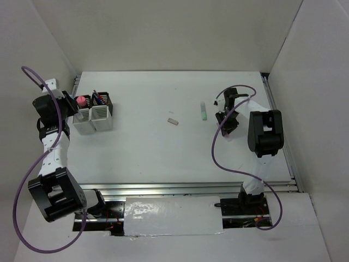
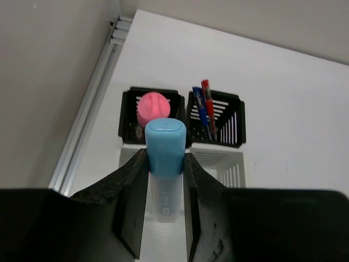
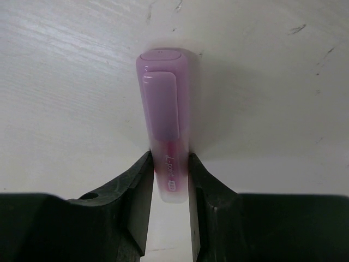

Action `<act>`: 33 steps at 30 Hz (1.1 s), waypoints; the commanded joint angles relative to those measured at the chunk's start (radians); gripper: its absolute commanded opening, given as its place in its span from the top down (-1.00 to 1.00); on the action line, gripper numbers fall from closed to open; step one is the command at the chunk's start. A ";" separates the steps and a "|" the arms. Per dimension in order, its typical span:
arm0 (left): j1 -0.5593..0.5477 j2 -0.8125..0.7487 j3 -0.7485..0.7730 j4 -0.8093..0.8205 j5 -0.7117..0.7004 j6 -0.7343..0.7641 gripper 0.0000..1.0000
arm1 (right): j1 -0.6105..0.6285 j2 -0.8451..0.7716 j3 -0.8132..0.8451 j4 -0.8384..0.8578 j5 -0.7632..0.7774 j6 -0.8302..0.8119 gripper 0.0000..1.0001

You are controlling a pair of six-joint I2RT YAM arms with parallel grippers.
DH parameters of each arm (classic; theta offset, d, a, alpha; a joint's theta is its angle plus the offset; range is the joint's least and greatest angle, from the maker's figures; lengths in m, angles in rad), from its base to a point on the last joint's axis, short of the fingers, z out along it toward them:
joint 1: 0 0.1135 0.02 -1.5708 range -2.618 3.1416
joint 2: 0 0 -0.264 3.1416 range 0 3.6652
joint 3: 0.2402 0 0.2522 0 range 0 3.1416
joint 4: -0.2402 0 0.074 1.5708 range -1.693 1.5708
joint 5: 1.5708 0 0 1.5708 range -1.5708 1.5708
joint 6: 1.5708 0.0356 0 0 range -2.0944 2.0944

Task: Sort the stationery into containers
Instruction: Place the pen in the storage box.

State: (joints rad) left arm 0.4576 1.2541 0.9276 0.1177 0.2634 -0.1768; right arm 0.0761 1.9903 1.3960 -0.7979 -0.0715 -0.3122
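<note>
left jaws: clamped on stubby light-blue marker (image 2: 164,144), smooth, round-ended, poking past the tips
bins (image 2: 226,164): white slotted squares, just beyond left jaws
right jaws: pinching glossy lilac marker (image 3: 163,98) over scuffed tabletop (image 3: 272,82)

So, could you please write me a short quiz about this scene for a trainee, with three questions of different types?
1. True or false: the left gripper is shut on a light-blue marker.
2. Multiple choice: the right gripper is closed on A) a ruler, B) a lilac marker, C) a stapler.
3. Short answer: which two items lie loose on the table, between the bins and the right gripper?

Key
1. True.
2. B.
3. The pale-green marker and the eraser.
</note>
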 commanded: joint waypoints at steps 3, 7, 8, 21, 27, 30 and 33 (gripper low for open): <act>0.009 0.065 0.014 0.281 -0.055 0.072 1.00 | 0.005 -0.034 0.021 -0.047 -0.080 -0.005 0.99; 0.013 0.131 0.025 0.319 -0.043 0.085 1.00 | 0.005 -0.064 0.032 -0.052 -0.112 -0.004 1.00; 0.013 0.140 0.027 0.324 -0.038 0.083 0.98 | 0.005 -0.073 0.035 -0.055 -0.122 -0.002 1.00; 0.003 0.238 0.024 0.346 -0.044 0.046 0.35 | 0.004 -0.192 0.061 -0.072 -0.283 0.036 1.00; 0.004 0.237 -0.009 0.349 -0.046 0.056 -0.10 | 0.011 -0.248 0.101 -0.086 -0.395 0.048 1.00; 0.001 0.243 -0.001 0.323 -0.032 0.057 -0.63 | 0.022 -0.280 0.116 -0.086 -0.447 0.058 1.00; 0.001 0.238 0.008 0.304 -0.004 0.066 -0.82 | 0.043 -0.301 0.124 -0.072 -0.500 0.071 1.00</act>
State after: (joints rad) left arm 0.4614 1.4933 0.9253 0.3885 0.2249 -0.1310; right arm 0.0929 1.7611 1.4738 -0.8555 -0.4732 -0.2611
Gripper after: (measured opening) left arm 0.902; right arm 0.348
